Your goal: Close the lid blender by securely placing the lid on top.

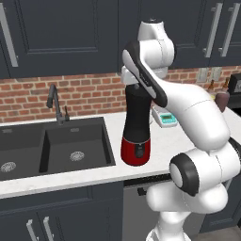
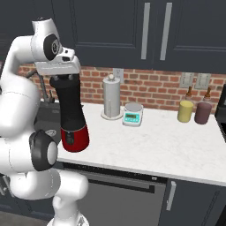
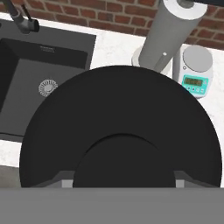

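The blender (image 1: 136, 129) is a tall black jar on a glossy red base, standing on the white counter beside the sink; it also shows in the right base view (image 2: 70, 112). My gripper (image 1: 134, 85) (image 2: 62, 78) points straight down onto the jar's top. In the hand view the black round lid (image 3: 118, 109) lies directly below the hand. Its raised central knob sits between my fingertips (image 3: 66, 181), and the gripper (image 3: 122, 181) is shut on it. The lid appears to sit level at the jar's mouth, which it hides.
A black sink (image 1: 56, 141) with a faucet (image 1: 55, 101) lies left of the blender. To its right stand a paper towel holder (image 2: 111, 99), a white-and-teal scale (image 2: 133, 114), and yellow (image 2: 186, 111) and maroon (image 2: 202, 113) canisters by the brick wall.
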